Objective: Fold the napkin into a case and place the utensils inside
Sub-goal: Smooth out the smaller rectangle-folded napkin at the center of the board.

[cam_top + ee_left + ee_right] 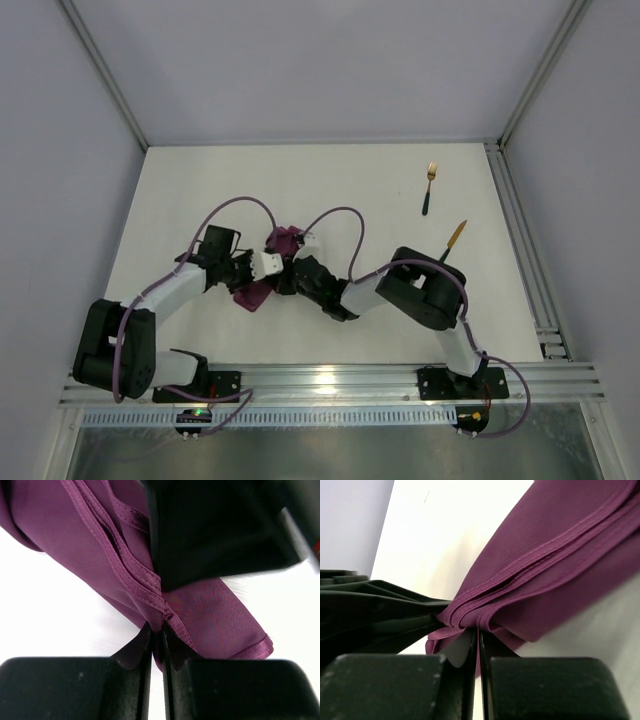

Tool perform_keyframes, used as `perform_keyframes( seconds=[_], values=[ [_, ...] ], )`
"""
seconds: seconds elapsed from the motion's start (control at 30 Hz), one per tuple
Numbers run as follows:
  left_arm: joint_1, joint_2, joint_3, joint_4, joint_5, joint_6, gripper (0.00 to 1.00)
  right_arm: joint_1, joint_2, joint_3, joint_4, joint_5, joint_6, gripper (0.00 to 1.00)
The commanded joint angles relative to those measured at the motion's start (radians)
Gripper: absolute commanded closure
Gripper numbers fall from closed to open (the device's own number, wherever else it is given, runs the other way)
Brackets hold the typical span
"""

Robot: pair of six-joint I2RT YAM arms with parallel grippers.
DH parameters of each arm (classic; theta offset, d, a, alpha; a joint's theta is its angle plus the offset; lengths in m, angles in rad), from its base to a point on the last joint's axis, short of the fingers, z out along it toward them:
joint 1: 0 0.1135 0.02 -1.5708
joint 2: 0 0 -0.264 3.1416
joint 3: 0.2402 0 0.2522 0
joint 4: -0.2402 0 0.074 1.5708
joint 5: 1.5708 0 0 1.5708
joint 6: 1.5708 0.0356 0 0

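Left pincer [156, 636]: jaws pressed nearly together, pinching a hemmed edge of the napkin [215, 615]. Right pincer [478, 632]: closed likewise on stacked hems of the same cloth. Napkin bunched between the two, left of the middle of the bench [300, 180]. Fork [430, 187] and knife [457, 234] lie far right, well apart from the cloth.

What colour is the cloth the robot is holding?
The cloth is plain purple, with no pattern. The right wrist view shows it best.
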Motion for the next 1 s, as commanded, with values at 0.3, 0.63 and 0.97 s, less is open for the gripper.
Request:
perform_keyframes(
  seconds=[0.3,0.63,0.97],
  values=[
    [-0.085,-0.043,-0.099,0.012,-0.086,0.101,0.87,-0.049,-0.198,-0.244,0.091,-0.050,0.099,0.92],
    [-0.144,-0.010,-0.133,0.032,-0.158,0.153,0.87,-0.083,-0.278,-0.292,0.078,-0.067,0.030,0.78],
    [-0.162,0.010,-0.089,-0.127,-0.146,0.291,0.86,-0.118,-0.229,-0.229,0.064,-0.073,0.051,0.52]
  ],
)
